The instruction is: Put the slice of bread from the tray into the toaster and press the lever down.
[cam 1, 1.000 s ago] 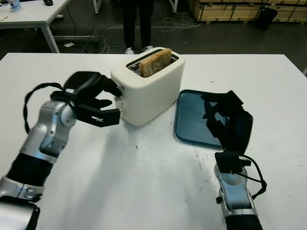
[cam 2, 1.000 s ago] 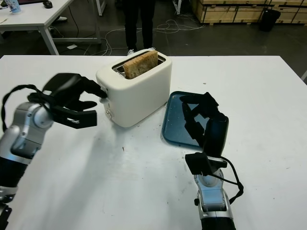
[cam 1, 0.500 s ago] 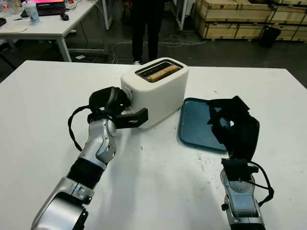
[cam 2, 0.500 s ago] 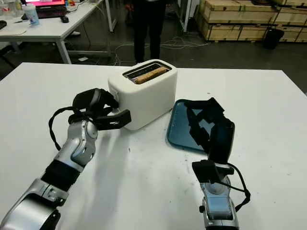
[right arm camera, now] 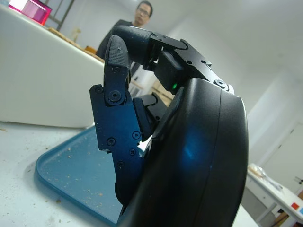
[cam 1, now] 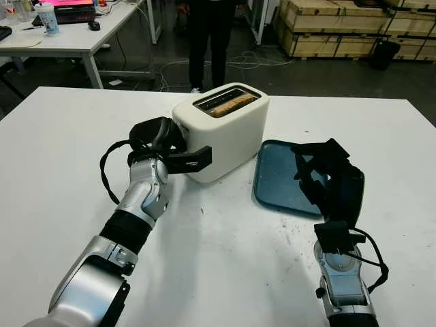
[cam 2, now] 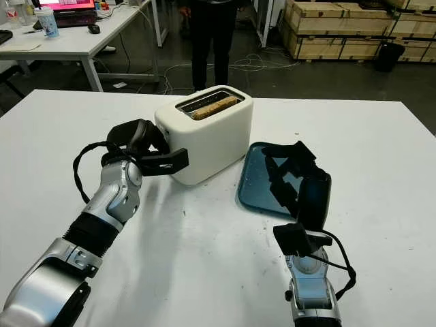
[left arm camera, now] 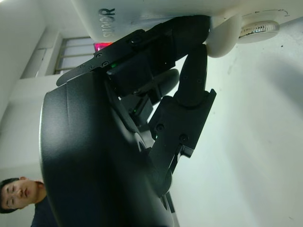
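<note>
The slice of bread [cam 1: 225, 105] sits low in the slot of the toaster [cam 1: 225, 129] at upper centre of the frame, only its top edge showing, its long axis along the slot. The left hand [cam 1: 174, 146] is pressed against the toaster's left end face, fingers curled at the lever [left arm camera: 222, 40] beside the round dial [left arm camera: 258, 29]; it holds nothing. This hand is far nearer the lever than the right hand [cam 1: 327, 170], nearly closed above the blue tray [cam 1: 272, 178] at right centre. A person [cam 1: 211, 30] stands beyond the white surface [cam 1: 225, 259]. Nothing blocks the lever
</note>
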Motion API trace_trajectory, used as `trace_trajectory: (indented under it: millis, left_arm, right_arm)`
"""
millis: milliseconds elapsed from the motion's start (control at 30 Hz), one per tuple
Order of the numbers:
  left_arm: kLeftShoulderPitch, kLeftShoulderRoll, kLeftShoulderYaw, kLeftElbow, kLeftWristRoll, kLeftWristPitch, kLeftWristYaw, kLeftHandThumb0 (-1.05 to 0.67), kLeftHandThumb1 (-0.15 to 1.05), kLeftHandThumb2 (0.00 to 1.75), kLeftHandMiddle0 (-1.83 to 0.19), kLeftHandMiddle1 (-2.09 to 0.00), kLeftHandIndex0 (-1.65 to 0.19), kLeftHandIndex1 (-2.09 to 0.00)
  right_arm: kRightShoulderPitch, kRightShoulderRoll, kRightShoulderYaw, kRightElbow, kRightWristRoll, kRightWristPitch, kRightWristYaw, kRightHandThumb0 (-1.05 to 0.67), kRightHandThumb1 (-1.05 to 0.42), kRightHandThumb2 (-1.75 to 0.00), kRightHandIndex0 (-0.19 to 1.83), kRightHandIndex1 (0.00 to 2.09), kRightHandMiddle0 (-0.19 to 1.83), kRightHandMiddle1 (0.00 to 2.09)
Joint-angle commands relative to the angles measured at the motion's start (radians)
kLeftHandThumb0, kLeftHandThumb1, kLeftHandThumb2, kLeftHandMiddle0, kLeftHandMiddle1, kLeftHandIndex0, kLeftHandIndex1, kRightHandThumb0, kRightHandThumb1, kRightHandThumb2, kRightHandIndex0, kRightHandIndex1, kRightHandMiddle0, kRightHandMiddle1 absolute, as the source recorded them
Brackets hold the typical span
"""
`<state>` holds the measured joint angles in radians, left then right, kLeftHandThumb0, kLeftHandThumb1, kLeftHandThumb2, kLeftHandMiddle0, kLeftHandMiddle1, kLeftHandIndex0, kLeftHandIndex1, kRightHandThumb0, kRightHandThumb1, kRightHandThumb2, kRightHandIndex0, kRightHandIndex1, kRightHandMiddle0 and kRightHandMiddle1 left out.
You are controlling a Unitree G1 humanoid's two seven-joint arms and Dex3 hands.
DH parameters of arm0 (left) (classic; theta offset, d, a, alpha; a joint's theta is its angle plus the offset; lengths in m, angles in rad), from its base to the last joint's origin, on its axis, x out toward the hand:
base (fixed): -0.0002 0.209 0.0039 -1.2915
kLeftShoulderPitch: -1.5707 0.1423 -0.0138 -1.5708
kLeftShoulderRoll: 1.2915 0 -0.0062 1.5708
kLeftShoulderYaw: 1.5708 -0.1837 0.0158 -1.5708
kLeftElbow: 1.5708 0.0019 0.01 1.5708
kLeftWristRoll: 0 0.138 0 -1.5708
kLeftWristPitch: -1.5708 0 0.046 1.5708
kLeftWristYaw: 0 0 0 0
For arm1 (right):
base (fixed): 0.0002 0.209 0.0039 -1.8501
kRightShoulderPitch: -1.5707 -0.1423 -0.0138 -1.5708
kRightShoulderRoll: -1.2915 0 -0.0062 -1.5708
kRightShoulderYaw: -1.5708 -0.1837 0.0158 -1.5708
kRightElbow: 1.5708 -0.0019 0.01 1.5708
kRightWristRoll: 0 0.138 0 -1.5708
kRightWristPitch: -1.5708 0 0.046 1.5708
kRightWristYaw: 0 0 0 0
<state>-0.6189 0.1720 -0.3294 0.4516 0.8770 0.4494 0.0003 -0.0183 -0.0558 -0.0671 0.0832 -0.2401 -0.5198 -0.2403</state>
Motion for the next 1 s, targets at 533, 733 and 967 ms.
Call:
trace_trajectory:
  millis: [533, 733, 967]
  left_arm:
    - [0.466, 0.021, 0.205, -0.656, -0.348, -0.492, 0.232, -0.22, 0.87, 0.26, -0.93, -1.74, -0.89, -0.05]
    - [0.472, 0.018, 0.215, -0.670, -0.294, -0.514, 0.288, -0.18, 0.85, 0.20, -0.94, -1.75, -0.91, -0.05]
    - [0.477, 0.027, 0.234, -0.697, -0.234, -0.539, 0.356, -0.15, 0.86, 0.16, -0.94, -1.75, -0.95, -0.07]
  right_arm:
    - [-0.057, -0.001, 0.000, 0.027, 0.014, -0.019, -0.001, -0.42, -0.92, -0.26, 0.83, 1.75, 0.81, 0.93]
    - [-0.057, -0.003, 0.000, 0.021, 0.010, -0.014, -0.001, -0.42, -0.92, -0.26, 0.83, 1.75, 0.82, 0.92]
    - [-0.056, -0.010, 0.000, 0.025, 0.005, -0.018, 0.000, -0.42, -0.92, -0.27, 0.82, 1.75, 0.80, 1.01]
